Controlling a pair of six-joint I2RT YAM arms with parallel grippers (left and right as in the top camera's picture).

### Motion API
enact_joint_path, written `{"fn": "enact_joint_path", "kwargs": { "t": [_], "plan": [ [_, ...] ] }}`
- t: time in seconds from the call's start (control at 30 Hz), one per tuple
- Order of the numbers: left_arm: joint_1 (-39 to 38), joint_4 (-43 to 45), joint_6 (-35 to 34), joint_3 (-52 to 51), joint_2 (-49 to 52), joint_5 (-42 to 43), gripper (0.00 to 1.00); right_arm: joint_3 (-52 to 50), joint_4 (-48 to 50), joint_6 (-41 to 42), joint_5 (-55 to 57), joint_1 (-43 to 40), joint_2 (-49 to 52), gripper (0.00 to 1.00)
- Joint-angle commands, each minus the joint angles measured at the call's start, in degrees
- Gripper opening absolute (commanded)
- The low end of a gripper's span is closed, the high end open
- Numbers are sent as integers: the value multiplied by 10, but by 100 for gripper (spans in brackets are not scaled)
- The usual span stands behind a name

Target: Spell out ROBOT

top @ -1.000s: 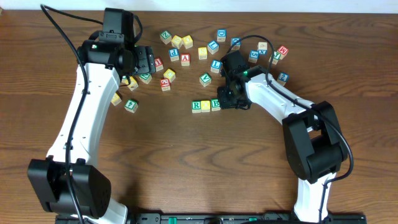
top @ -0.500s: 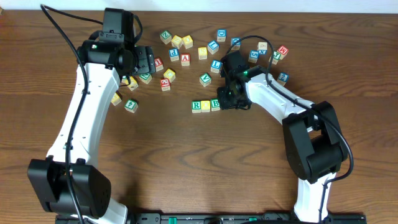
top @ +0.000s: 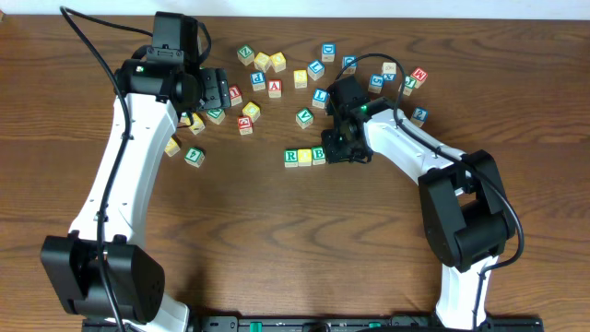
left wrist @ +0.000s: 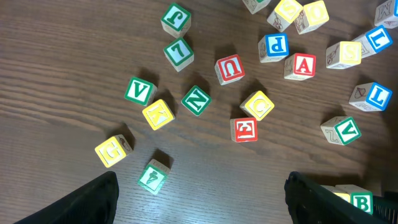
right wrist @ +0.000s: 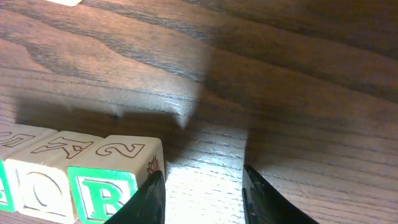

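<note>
Wrist pitched down, right gripper [right wrist: 205, 198] sits released at 3 o'clock of B cube [right wrist: 102, 186]; left gripper [left wrist: 202, 202] hovers released

**Left arm** [top: 118, 180]: long white links with smooth rounded shells and black cylindrical joint housings. It ends in a large black left base housing [top: 92, 277]. A thin black left cable [top: 109, 198] runs along the white link.

**Right arm** [top: 406, 148]: the same white links and black joints, with a bulky black right base housing [top: 466, 226]. A black right cable [top: 502, 207] curves beside it. A small green spot [top: 363, 108] shows on the black wrist section.

**Left pincer** [left wrist: 198, 202]: two matte black left fingers [left wrist: 93, 199], broad and blunt.

**Right pincer** [right wrist: 202, 196]: two black right fingers [right wrist: 264, 196], matte, with bevelled edges tapering to the tips.
</note>
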Motion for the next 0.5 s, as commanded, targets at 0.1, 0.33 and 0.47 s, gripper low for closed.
{"fn": "enact_joint_path", "kwargs": {
  "t": [0.1,0.33,0.47],
  "plan": [
    [0,0,-7,-5,6,-3,84,-1,-2,-7,-5,12,5,35],
    [0,0,-7,-5,6,-3,84,-1,-6,-7,-6,12,5,35],
    [0,0,-7,-5,6,-3,84,-1,-9,-7,-9,12,5,35]
  ]
}}
